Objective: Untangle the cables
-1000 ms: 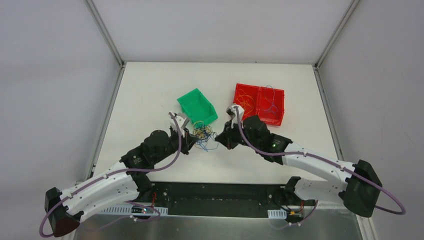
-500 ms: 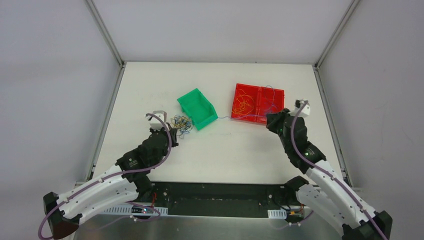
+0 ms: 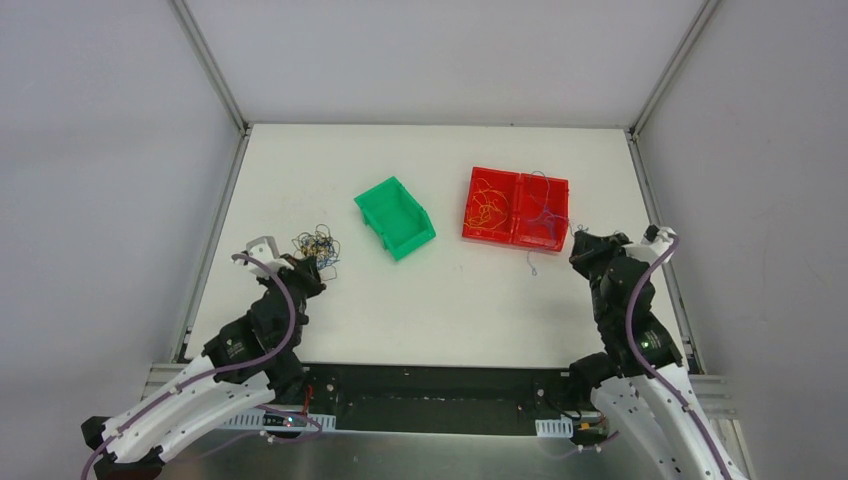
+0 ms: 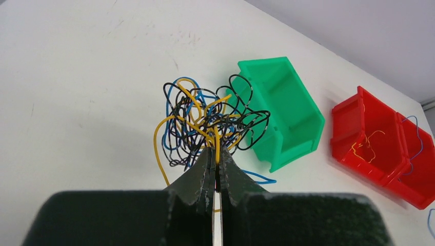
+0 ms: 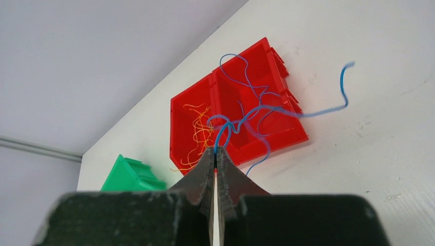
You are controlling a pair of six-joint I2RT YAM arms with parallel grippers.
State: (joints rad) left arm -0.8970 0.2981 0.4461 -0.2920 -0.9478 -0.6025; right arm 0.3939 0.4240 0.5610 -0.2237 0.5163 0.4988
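Observation:
A knotted ball of thin black, blue and yellow cables (image 3: 316, 245) (image 4: 208, 120) hangs at the table's left side, and my left gripper (image 3: 306, 263) (image 4: 216, 152) is shut on it, pinching a yellow strand. One curly blue cable (image 3: 535, 262) (image 5: 261, 110) is free of the ball and dangles from my right gripper (image 3: 578, 247) (image 5: 215, 152), which is shut on it beside the red bin's (image 3: 492, 232) (image 5: 192, 100) near right corner. Loose orange strands (image 3: 487, 203) (image 5: 197, 136) lie in the bin's left compartment and blue ones (image 3: 547, 210) in its right.
A green bin (image 3: 385, 205) (image 4: 300, 123) (image 5: 131, 177) stands between the two grippers, left of the red bin. A white wall and metal frame posts close off the back; the table's right edge runs close to my right arm.
Both arms have swung apart. The left carried the ball from beside the green bin out to the far left; the right pulled one blue cable out of it past the red bin.

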